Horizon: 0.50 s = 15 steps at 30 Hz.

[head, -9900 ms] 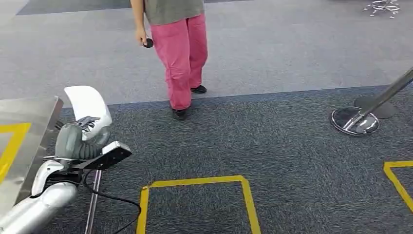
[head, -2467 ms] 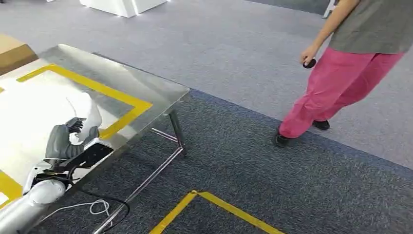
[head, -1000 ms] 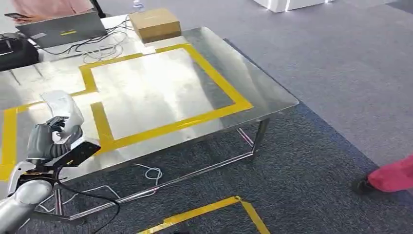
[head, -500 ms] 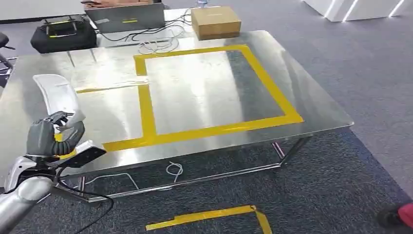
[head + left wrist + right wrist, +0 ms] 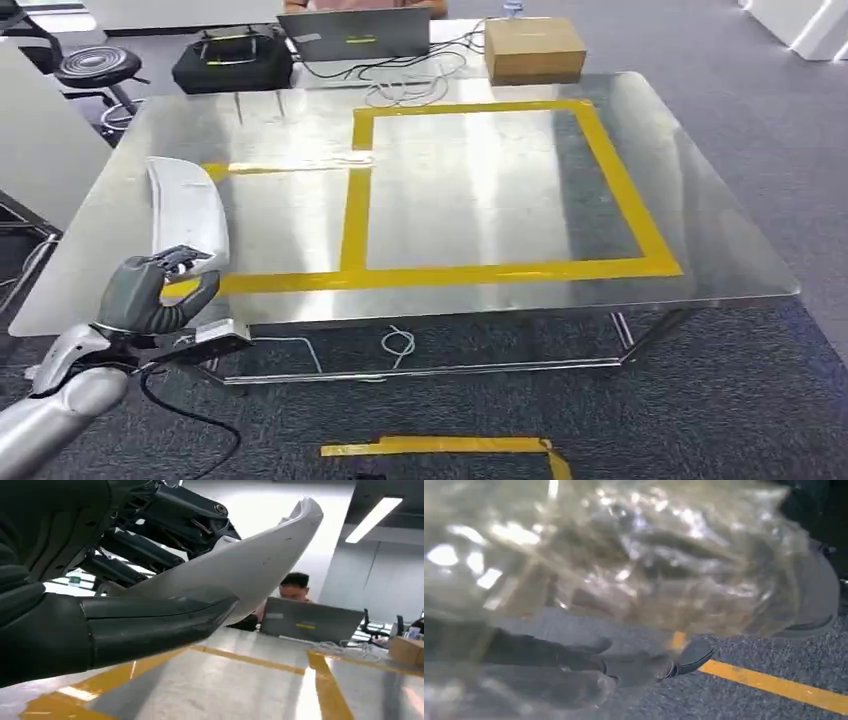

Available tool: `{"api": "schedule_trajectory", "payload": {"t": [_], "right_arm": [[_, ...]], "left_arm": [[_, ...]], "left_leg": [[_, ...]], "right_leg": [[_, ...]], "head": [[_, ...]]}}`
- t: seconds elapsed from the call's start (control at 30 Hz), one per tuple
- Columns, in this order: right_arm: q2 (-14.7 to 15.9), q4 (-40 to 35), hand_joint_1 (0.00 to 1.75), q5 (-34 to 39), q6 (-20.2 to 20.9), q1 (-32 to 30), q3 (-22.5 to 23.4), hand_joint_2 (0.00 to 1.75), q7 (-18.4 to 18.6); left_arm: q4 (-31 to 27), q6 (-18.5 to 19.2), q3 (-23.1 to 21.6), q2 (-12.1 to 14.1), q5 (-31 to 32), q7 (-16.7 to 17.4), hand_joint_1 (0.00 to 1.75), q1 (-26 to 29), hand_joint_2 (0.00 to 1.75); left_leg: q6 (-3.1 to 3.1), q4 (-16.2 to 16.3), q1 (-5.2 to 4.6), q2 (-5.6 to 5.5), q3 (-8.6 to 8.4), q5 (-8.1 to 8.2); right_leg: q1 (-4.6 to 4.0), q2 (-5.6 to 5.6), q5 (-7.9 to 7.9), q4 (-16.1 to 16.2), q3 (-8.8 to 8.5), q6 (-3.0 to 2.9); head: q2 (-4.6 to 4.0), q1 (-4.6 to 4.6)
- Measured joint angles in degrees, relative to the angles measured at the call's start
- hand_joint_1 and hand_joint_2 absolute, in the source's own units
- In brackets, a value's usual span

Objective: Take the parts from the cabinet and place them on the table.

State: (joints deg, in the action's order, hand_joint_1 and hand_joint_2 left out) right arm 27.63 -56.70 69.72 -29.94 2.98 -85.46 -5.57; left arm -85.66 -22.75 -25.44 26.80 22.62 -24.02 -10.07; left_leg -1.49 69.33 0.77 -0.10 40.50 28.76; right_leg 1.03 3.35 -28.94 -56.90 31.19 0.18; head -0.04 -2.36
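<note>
My left robot hand [image 5: 150, 292] grips the white curved part [image 5: 188, 212], held upright over the steel surface [image 5: 480, 180] w/ yellow tape. Cardboard box [image 5: 533, 49] sits closed at the far edge. My right robot hand [image 5: 624, 667] holds a crinkly clear plastic bag [image 5: 634, 555]; contents unclear.

We see the left robot hand [image 5: 150, 295] as a grey, rubber-like shell with darker fingers [image 5: 165, 527], mounted on a smooth silver forearm [image 5: 55, 415] with a white wrist collar [image 5: 72, 345]. A flat black camera bracket [image 5: 215, 338] projects beside the wrist, and a thin black cable [image 5: 185, 410] loops below it. Up close, we note a thick grey thumb [image 5: 150, 625] and black linked finger segments with round pivot pins. The right robot hand [image 5: 624, 667] appears as dark fingers with glossy rounded tips.
</note>
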Motion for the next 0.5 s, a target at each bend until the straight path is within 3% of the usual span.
{"api": "schedule_trajectory", "payload": {"t": [0.03, 0.07, 0.1, 0.23, 0.27, 0.3, 0.33, 0.37, 0.4, 0.43, 0.47, 0.5], "right_arm": [[-0.13, 0.11, 0.00, -0.24, 0.11, 0.07, 0.09, 0.00, 0.02], [-0.17, 0.26, 0.00, -0.37, 0.24, 0.07, 0.20, 0.00, 0.09], [-0.28, 0.35, 0.00, -0.54, 0.46, -0.09, 0.33, 0.00, 0.22], [-0.83, 1.46, 0.00, -1.27, 1.11, 0.37, 0.61, 0.00, 0.68], [-0.89, 1.70, 0.00, -1.27, 1.33, 0.43, 0.92, 0.00, 0.66], [-1.01, 1.86, 0.00, -1.33, 1.40, 0.24, 1.20, 0.00, 0.52], [-1.01, 1.99, 0.00, -1.35, 1.40, 0.13, 1.38, 0.00, 0.50], [-1.03, 2.27, 0.00, -1.42, 1.48, 0.33, 1.53, 0.00, 0.54], [-1.09, 2.38, 0.00, -1.46, 1.66, 0.20, 1.70, 0.00, 0.68], [-1.09, 2.43, 0.00, -1.46, 1.75, 0.09, 1.84, 0.00, 0.68], [-1.11, 2.49, 0.00, -1.49, 1.77, 0.04, 1.86, 0.00, 0.74], [-1.11, 2.53, 0.00, -1.51, 1.83, -0.04, 1.90, 0.00, 0.76]], "left_arm": [[0.17, 0.13, -0.39, 0.00, 0.37, -0.20, 1.75, -0.06, 1.75], [0.31, 0.13, -0.95, 0.00, 0.50, -0.35, 1.75, -0.20, 1.75], [0.44, 0.13, -1.44, -0.02, 0.91, -0.39, 1.75, -0.63, 1.75], [1.29, 0.59, -3.43, -0.17, 2.40, -0.22, 1.75, -1.18, 1.75], [1.40, 0.66, -3.76, -0.22, 2.56, -0.11, 1.75, -1.22, 1.75], [1.55, 0.81, -4.19, -0.22, 2.58, -0.06, 1.75, -1.63, 1.75], [1.66, 0.92, -4.61, -0.39, 2.60, 0.15, 1.75, -1.84, 1.75], [1.81, 0.94, -4.94, -0.50, 2.73, 0.22, 1.75, -1.65, 1.75], [1.94, 0.98, -5.31, -0.41, 2.80, 0.22, 1.75, -1.72, 1.75], [2.01, 0.98, -5.55, -0.42, 2.84, 0.22, 1.75, -1.70, 1.75], [2.05, 0.94, -5.79, -0.42, 2.91, 0.22, 1.75, -1.70, 1.75], [2.08, 0.94, -6.05, -0.39, 2.97, 0.22, 1.75, -1.68, 1.75]], "left_leg": [[0.24, -4.83, -0.09, 0.74, -2.65, -2.46], [0.73, -9.35, -0.40, 3.22, -5.22, -4.21], [0.78, -10.86, -1.14, 4.81, -6.17, -3.09], [2.10, -11.63, -1.02, 2.68, -5.93, -3.12], [2.46, -11.94, -0.65, 2.50, -6.19, -3.31], [2.44, -11.59, -0.94, 2.28, -6.24, -3.20], [2.32, -11.30, -1.00, 2.12, -6.16, -2.90], [2.27, -11.28, -1.16, 1.67, -6.34, -2.63], [2.44, -11.17, -1.20, 1.56, -6.41, -2.47], [2.48, -11.15, -1.25, 1.50, -6.44, -2.43], [2.49, -11.13, -1.27, 1.47, -6.37, -2.43], [2.51, -11.12, -1.27, 1.45, -6.27, -2.44]], "right_leg": [[-0.02, 0.61, -0.21, 0.00, -0.34, 0.16], [-0.13, 1.16, -0.46, 0.00, -0.72, 0.40], [-0.56, 1.81, -0.79, -0.10, -0.79, 0.80], [-0.72, 4.04, -1.26, 0.27, -1.46, 1.97], [-0.43, 1.92, -1.92, -0.32, -0.99, 2.43], [-0.36, -0.83, -2.93, -1.71, 0.01, 2.39], [-0.51, -0.97, -0.13, 0.04, 0.08, -0.30], [-0.46, -0.78, -2.31, -0.22, -0.46, -1.29], [-0.36, -0.79, -1.48, -0.06, -0.56, -0.94], [-0.26, -0.80, -1.13, 0.04, -0.66, 0.56], [-0.20, -0.78, -1.02, 0.32, -0.82, 1.28], [-0.19, -0.80, -0.97, 0.35, -1.34, 1.39]], "head": [[0.00, 0.00], [0.00, -0.02], [0.00, -0.02], [0.00, 0.09], [0.00, 0.19], [0.00, 0.35], [-0.02, 0.64], [0.00, 0.72], [0.00, 0.66], [0.00, 0.68], [0.00, 0.63], [-0.02, 0.72]]}}
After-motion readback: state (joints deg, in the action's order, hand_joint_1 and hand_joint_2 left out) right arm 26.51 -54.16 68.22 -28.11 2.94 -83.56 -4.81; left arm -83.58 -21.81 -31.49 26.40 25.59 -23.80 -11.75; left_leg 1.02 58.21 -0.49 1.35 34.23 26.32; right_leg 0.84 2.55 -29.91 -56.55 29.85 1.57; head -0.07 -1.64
